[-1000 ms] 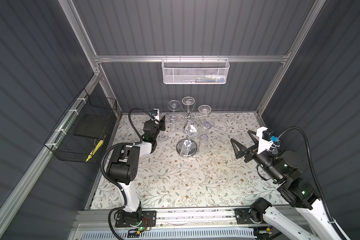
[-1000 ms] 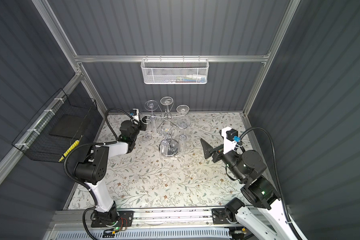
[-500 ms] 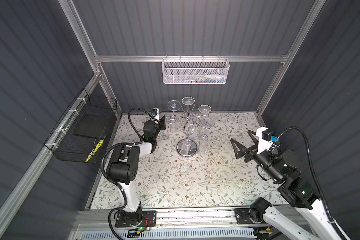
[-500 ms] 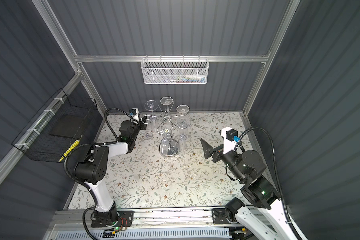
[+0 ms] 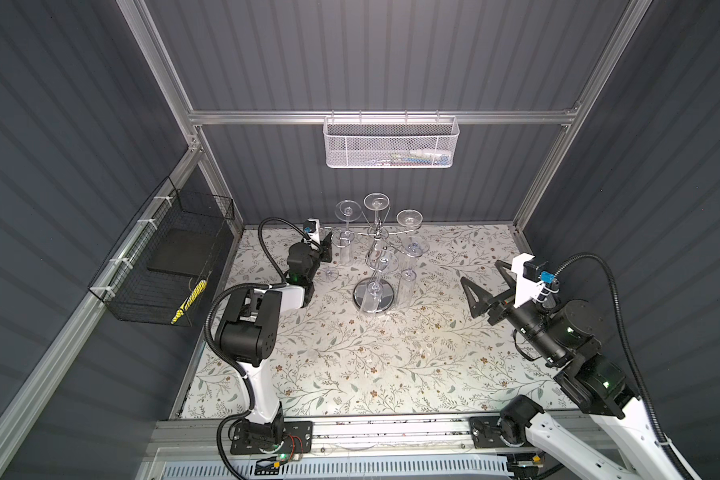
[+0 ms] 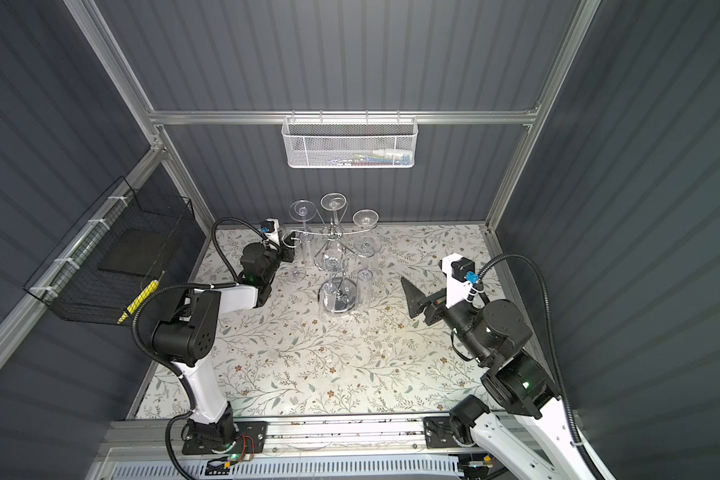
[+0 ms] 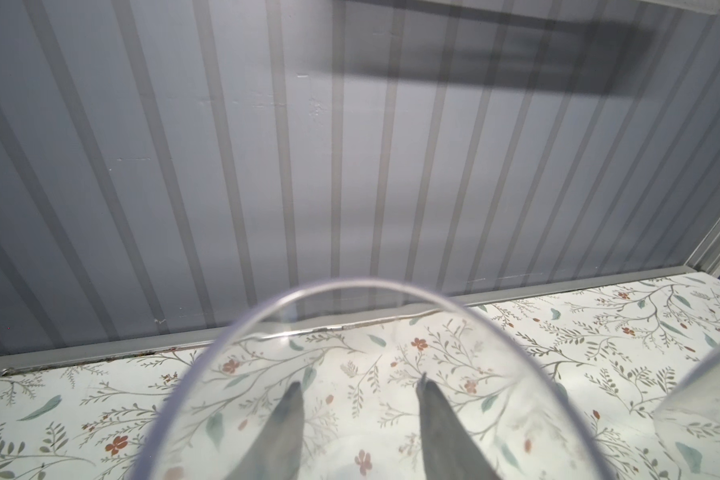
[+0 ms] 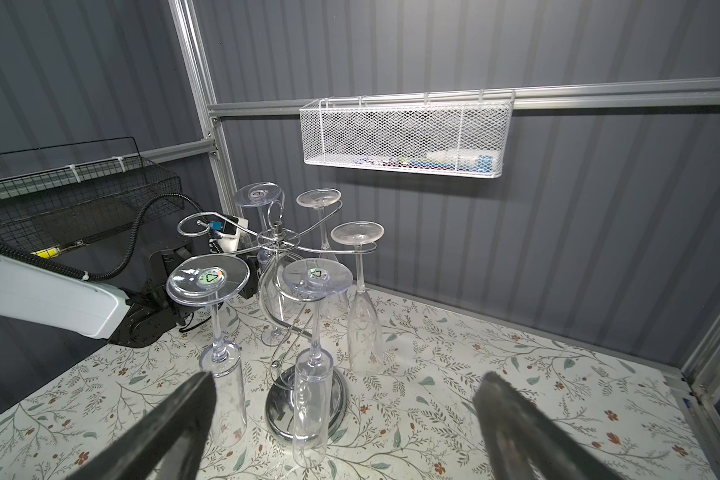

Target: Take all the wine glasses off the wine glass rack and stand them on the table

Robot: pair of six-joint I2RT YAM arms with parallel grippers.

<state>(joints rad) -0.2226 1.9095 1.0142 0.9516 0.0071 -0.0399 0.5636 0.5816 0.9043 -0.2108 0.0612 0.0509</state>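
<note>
The chrome wine glass rack (image 5: 387, 297) (image 8: 281, 399) stands at the back middle of the floral table, with several clear glasses hanging foot-up from its arms (image 8: 310, 374). Just left of it, a wine glass stands upright off the rack, its foot (image 5: 330, 275) on the table. My left gripper (image 5: 328, 249) is shut on that glass's bowl. In the left wrist view its rim (image 7: 371, 282) arches over my left gripper (image 7: 359, 381), and the fingers show through the glass. My right gripper (image 5: 481, 273) (image 8: 346, 376) hangs wide open and empty to the right of the rack, facing it.
A white mesh basket (image 5: 389, 143) hangs on the back wall above the rack. On the left wall is a black wire basket (image 5: 171, 257) holding a yellow item. The back wall is close behind the rack. Another hanging glass (image 7: 703, 415) is right beside the held one.
</note>
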